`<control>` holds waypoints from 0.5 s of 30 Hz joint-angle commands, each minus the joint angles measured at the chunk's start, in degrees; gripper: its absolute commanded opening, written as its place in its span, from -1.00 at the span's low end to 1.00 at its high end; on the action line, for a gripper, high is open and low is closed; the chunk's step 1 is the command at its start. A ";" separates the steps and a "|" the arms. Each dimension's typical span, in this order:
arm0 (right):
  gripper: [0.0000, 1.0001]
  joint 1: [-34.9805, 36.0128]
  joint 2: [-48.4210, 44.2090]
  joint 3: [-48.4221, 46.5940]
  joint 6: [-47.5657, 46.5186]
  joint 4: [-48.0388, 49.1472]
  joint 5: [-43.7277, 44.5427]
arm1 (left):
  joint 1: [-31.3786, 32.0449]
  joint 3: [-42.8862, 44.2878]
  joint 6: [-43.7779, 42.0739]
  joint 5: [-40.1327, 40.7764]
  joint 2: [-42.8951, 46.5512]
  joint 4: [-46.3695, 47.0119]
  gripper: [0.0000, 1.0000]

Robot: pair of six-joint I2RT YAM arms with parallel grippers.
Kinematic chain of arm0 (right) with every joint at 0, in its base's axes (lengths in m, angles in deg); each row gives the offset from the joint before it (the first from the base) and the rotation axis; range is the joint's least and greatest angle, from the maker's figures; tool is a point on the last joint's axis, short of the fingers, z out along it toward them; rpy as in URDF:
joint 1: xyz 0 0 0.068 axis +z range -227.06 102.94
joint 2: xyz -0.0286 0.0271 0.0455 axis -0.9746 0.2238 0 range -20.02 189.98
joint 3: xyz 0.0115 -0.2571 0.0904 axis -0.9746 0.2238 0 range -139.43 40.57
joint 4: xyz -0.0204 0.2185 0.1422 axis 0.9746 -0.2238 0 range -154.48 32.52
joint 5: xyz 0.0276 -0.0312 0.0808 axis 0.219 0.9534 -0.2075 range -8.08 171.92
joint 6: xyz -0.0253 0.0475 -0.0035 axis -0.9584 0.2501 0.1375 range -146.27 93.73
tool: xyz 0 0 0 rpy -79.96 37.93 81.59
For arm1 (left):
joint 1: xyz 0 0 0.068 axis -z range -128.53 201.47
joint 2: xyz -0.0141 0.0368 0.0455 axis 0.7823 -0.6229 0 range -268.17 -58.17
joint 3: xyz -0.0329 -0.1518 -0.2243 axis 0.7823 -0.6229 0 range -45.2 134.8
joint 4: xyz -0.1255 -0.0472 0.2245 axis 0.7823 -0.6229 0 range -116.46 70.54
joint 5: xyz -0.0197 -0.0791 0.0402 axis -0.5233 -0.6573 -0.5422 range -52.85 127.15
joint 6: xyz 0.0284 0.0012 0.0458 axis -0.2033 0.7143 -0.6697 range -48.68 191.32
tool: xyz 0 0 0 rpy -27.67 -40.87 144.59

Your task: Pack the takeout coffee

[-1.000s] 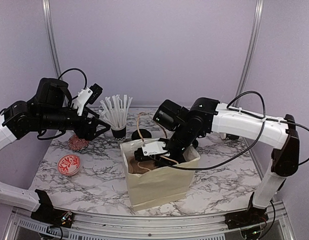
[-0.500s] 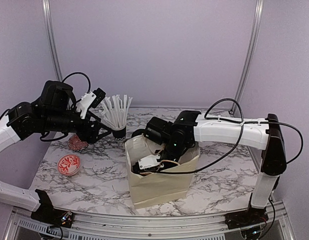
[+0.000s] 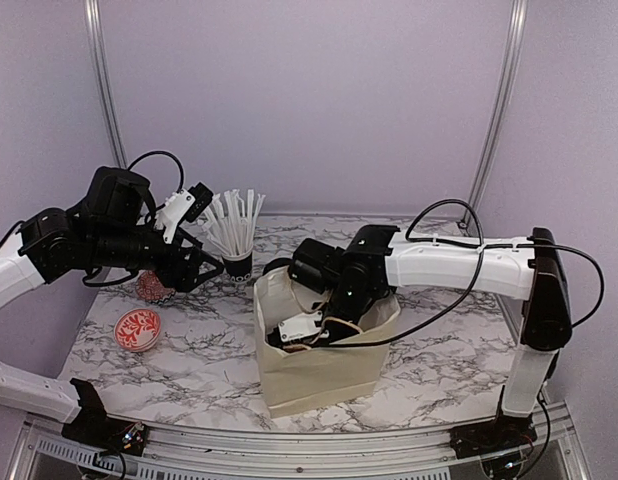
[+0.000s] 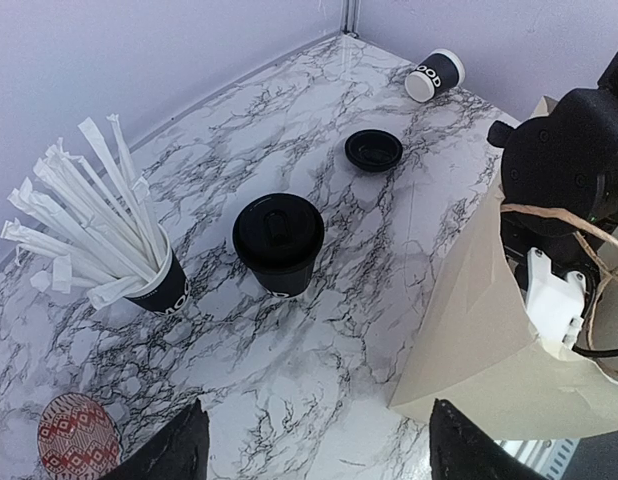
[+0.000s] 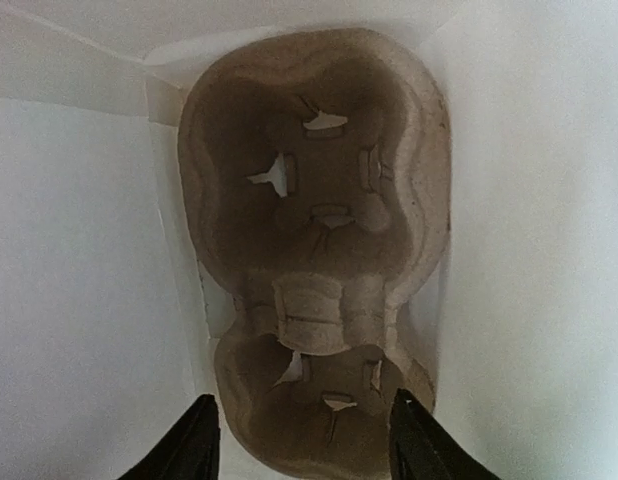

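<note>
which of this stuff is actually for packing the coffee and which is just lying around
For the job: lidded takeout coffee; paper bag; cup carrier inside it.
Just lying about: straw cup; loose lid; tipped-over cup; red patterned disc.

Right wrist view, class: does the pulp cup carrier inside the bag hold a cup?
No, both wells of the cup carrier are bare, with only their empty cut-out tabs showing.
</note>
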 commanded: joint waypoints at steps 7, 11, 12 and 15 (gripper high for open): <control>0.37 0.11 -8.23 -8.41 -2.05 -5.07 -4.87 | -0.05 4.01 1.05 -11.64 -1.68 2.22 0.51; 0.43 -1.22 -9.70 -11.57 -2.93 -5.57 -7.73 | 1.05 5.39 0.82 -14.69 -3.01 4.90 0.52; 0.44 -1.78 -9.77 -12.46 -3.18 -5.83 -8.49 | 1.56 5.86 0.54 -15.15 -3.77 5.43 0.52; 0.45 -3.42 -9.68 -13.86 -3.55 -5.81 -9.62 | 3.78 7.93 -1.14 -14.83 -6.76 5.78 0.53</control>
